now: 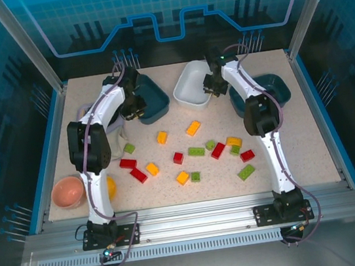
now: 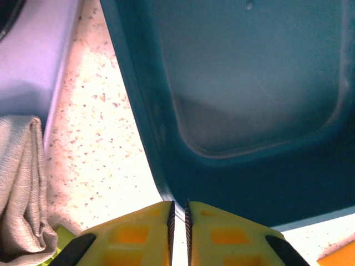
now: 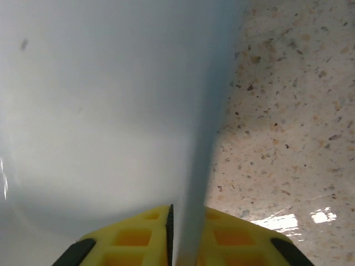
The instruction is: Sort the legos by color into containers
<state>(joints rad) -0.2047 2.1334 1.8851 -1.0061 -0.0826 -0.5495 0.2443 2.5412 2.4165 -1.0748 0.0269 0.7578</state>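
Several legos in red (image 1: 127, 163), orange (image 1: 193, 128) and green (image 1: 246, 172) lie scattered over the middle of the table. At the back stand three containers: a dark teal tray (image 1: 156, 96), a white tray (image 1: 190, 81) and a second teal tray (image 1: 274, 88). My left gripper (image 1: 133, 110) (image 2: 178, 204) is nearly shut above the near-left rim of the left teal tray (image 2: 244, 83), whose inside holds nothing. My right gripper (image 1: 213, 87) (image 3: 186, 209) is shut on the right rim of the white tray (image 3: 100, 100); the thin wall runs up between its fingers.
A pink bowl (image 1: 68, 192) and a yellow item (image 1: 111, 185) sit at the near left. A grey cloth (image 1: 117, 139) (image 2: 19, 183) lies beside the left arm. Blue walls ring the table.
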